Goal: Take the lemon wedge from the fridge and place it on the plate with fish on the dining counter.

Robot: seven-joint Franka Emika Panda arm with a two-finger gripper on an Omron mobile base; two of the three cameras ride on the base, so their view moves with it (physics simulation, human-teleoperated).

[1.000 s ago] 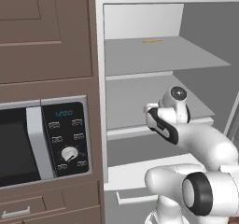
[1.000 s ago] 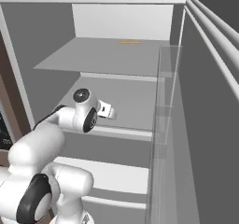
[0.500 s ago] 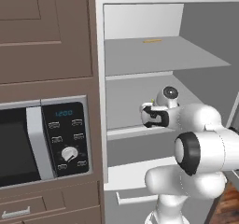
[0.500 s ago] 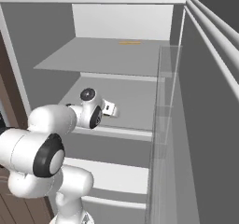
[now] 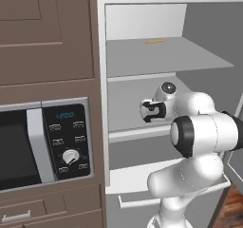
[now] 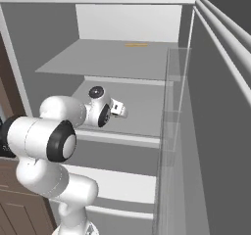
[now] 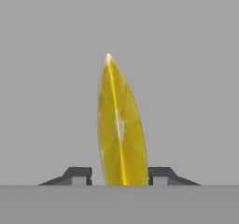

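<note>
Hand view: tool (image 7: 119,175) fingertips flanking the upright lemon wedge (image 7: 120,129).

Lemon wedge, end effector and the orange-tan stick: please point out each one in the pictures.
lemon wedge (image 7: 120,129), hand view, middle of its yellow face.
end effector (image 7: 120,175), hand view, midway between the two dark fingertips.
orange-tan stick (image 5: 155,42), left base view, its middle, on the upper shelf.

Flat, even rendered light, soft faint shadows, no glare, edges slightly blocky.

One lemon wedge (image 7: 120,129), one fridge (image 5: 156,61), one microwave (image 5: 42,144).
</note>
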